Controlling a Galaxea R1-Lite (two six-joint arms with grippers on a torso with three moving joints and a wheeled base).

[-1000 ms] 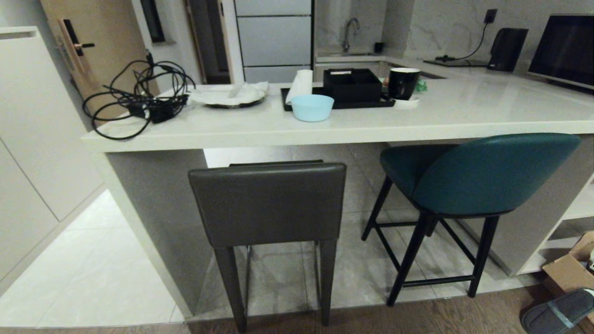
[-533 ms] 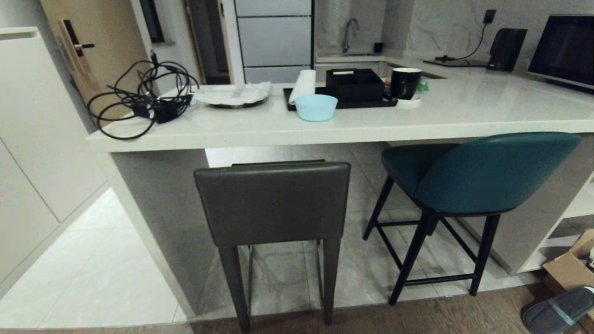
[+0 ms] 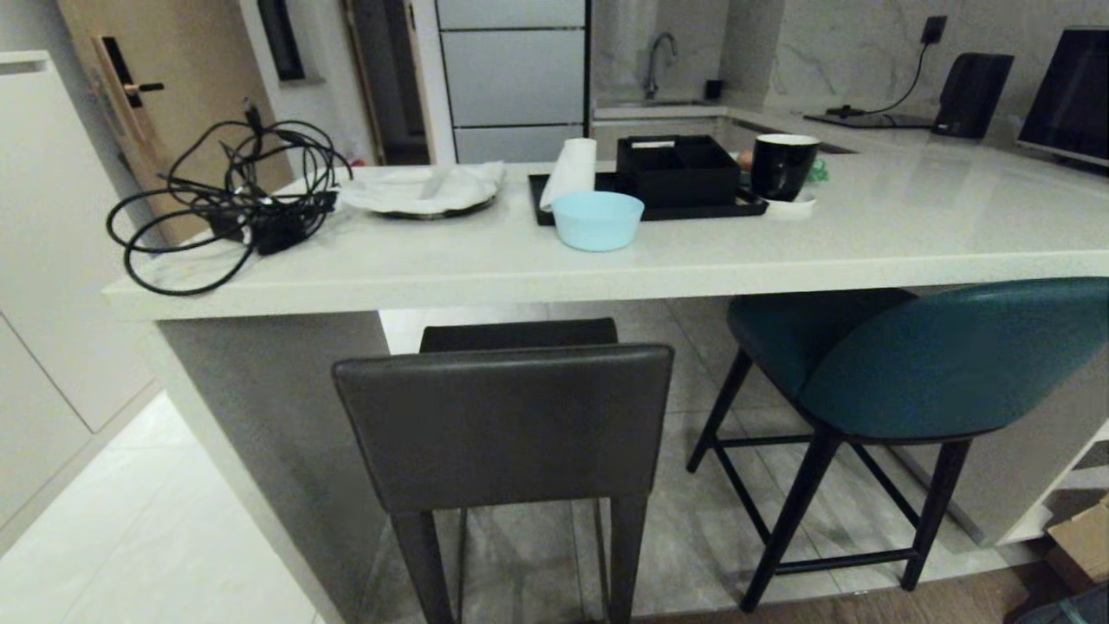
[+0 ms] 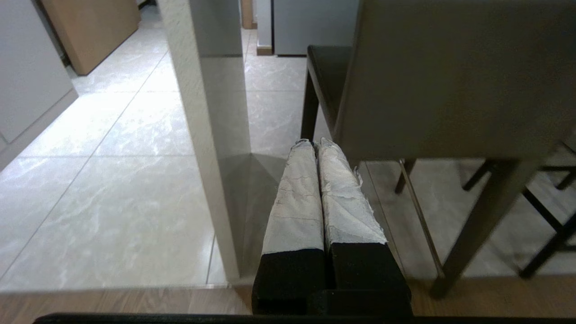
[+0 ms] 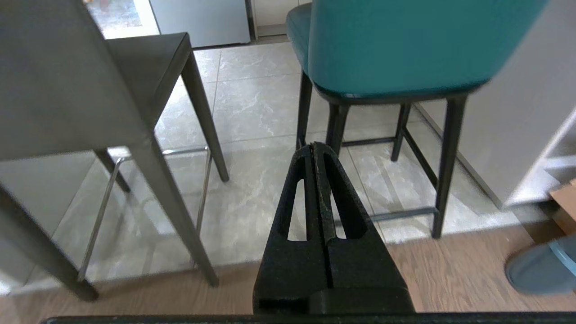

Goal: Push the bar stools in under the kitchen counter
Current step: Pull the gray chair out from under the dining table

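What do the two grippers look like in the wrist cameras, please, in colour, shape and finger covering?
The left gripper has two long fingers wrapped in whitish, frayed tape or cloth, set in black blocky bases. The right gripper is all black and rough-textured: two tapering fingers, each with a long triangular cutout, forming a wedge. No cables or markings show on either.

I see a dark grey stool (image 3: 502,425); a teal stool (image 3: 944,355) on black legs; a glossy white counter (image 3: 520,260); a pale blue bowl (image 3: 598,220).
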